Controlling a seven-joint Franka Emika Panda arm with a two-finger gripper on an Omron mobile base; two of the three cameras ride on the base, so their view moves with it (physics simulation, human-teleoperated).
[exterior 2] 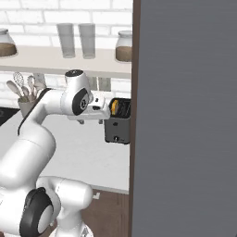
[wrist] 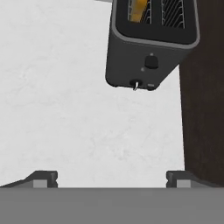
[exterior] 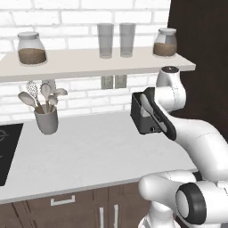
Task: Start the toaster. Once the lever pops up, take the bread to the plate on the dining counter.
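Toaster (wrist: 151,43) at the right end of the worktop (exterior: 89,151), hard against a dark panel (wrist: 203,109). Bread (wrist: 139,8) seated in one slot, edge showing amber. Gripper (wrist: 111,177) above and in front of the toaster, jaws wide, holding nothing.

Likely light, stiff, brittle at the crust; best pinched across the flat faces at the exposed top edge, gently. Lever (wrist: 151,61) small and probably stiff; press from above.

Hand view: front face, lever and knob (wrist: 136,84). Right base view: bread (exterior 2: 119,109) edge visible, clear of the panel. Left base view: toaster (exterior: 141,116) partly behind the arm.
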